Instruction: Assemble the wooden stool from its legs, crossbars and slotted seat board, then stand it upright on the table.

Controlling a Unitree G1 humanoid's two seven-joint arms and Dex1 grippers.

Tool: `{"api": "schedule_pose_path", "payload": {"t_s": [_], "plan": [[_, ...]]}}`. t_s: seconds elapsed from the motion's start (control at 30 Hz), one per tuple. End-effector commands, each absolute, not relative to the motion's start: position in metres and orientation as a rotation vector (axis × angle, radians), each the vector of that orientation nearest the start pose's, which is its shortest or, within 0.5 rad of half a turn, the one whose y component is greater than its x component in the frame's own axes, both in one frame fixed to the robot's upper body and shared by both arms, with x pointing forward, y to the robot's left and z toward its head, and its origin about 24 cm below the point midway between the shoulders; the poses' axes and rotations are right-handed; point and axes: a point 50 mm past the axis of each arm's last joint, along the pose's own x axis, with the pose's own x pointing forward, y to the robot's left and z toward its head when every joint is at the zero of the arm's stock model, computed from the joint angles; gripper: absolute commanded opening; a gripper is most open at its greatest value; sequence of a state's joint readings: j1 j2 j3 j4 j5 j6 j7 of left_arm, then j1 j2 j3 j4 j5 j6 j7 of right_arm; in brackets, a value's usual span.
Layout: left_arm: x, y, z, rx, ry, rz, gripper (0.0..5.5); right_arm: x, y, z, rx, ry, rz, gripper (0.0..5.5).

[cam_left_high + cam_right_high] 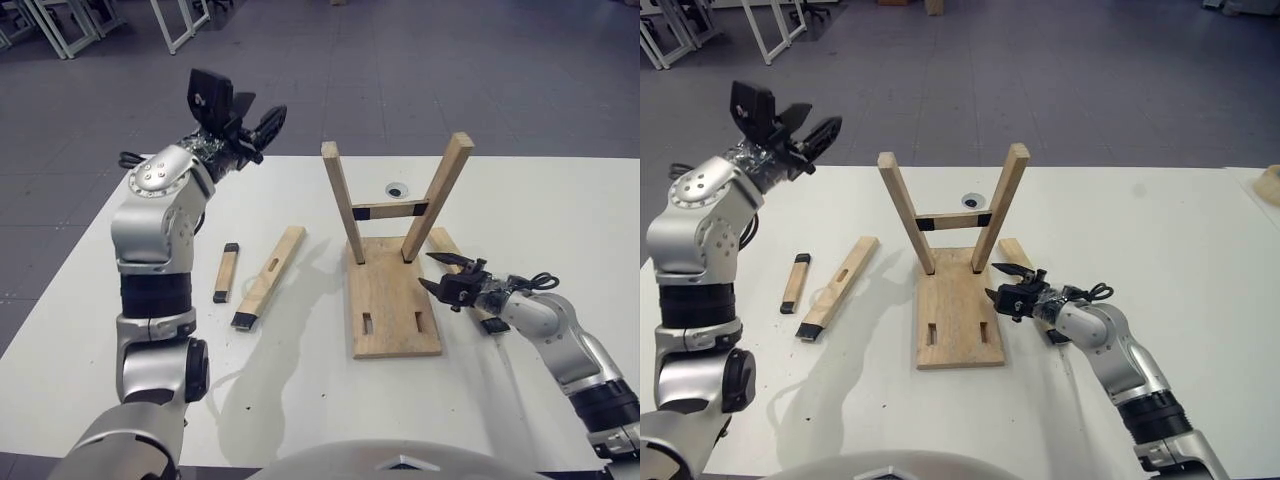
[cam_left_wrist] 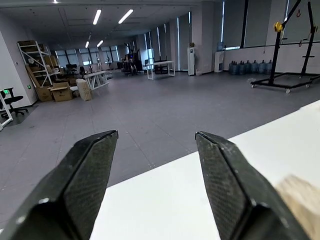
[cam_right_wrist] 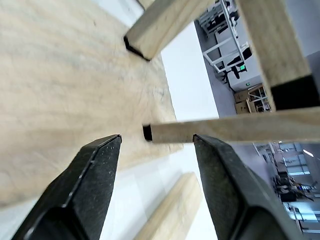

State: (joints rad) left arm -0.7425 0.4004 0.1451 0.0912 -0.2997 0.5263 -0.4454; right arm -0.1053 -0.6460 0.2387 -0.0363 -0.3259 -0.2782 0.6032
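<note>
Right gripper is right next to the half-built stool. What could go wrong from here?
1. The right gripper, open, sits close beside the right upright leg. A nudge might tip the two-leg frame out of its slots.
2. Nothing holds the seat board down, so a sideways push may slide it.
3. The left gripper is raised, well away from the loose leg, so it cannot steady anything quickly.

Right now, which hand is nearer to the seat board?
Right. The right hand hovers open at the right edge of the seat board. The left hand is open too, raised in the air off to the far left, well away from it.
</note>
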Motion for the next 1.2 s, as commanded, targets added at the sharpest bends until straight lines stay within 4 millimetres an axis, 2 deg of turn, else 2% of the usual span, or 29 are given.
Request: {"api": "schedule_pose_path", "payload": {"t_s": [0.03,0.13,0.23,0.27,0.33,0.43,0.5,0.57,0.7,0.77,0.83,0.87,1.0,1.07,1.13,1.2], "plan": [[0.368,0.163,0.264,-0.015,-0.290,-0.418,2.88,0.256,-0.182,0.103,-0.967,-0.098,0.808,2.65],[0.372,0.150,0.290,-0.157,-0.359,-0.415,2.88,0.280,-0.206,0.144,-0.891,-0.100,0.581,2.65],[0.372,0.135,0.303,-0.232,-0.371,-0.428,2.88,0.299,-0.217,0.174,-0.858,-0.105,0.467,2.65],[0.372,0.131,0.305,-0.246,-0.367,-0.425,2.88,0.307,-0.217,0.185,-0.816,-0.112,0.427,2.65],[0.373,0.124,0.308,-0.272,-0.351,-0.421,2.88,0.325,-0.214,0.208,-0.618,-0.141,0.326,2.65],[0.377,0.114,0.296,-0.289,-0.286,-0.398,2.88,0.350,-0.190,0.241,-0.286,-0.215,0.282,2.65],[0.379,0.105,0.282,-0.270,-0.228,-0.385,2.88,0.360,-0.171,0.251,-0.130,-0.226,0.297,2.65],[0.377,0.096,0.266,-0.229,-0.166,-0.380,2.88,0.365,-0.151,0.253,-0.003,-0.197,0.341,2.65],[0.361,0.080,0.243,-0.187,-0.070,-0.408,2.88,0.368,-0.134,0.252,0.030,-0.152,0.369,2.65],[0.354,0.080,0.238,-0.188,-0.053,-0.394,2.88,0.369,-0.132,0.256,0.028,-0.153,0.368,2.65],[0.353,0.085,0.244,-0.184,-0.091,-0.363,2.88,0.368,-0.131,0.264,0.034,-0.186,0.366,2.65],[0.353,0.088,0.254,-0.192,-0.146,-0.343,2.88,0.367,-0.130,0.274,0.050,-0.240,0.371,2.65],[0.346,0.096,0.321,-0.187,-0.449,-0.278,2.88,0.354,-0.130,0.338,0.044,-0.535,0.361,2.65],[0.342,0.097,0.338,-0.176,-0.533,-0.264,2.88,0.351,-0.131,0.353,0.035,-0.602,0.349,2.65],[0.345,0.097,0.340,-0.165,-0.548,-0.256,2.88,0.354,-0.133,0.356,0.023,-0.612,0.328,2.65],[0.359,0.098,0.311,-0.148,-0.436,-0.241,2.88,0.368,-0.133,0.324,-0.025,-0.483,0.312,2.65]]}}
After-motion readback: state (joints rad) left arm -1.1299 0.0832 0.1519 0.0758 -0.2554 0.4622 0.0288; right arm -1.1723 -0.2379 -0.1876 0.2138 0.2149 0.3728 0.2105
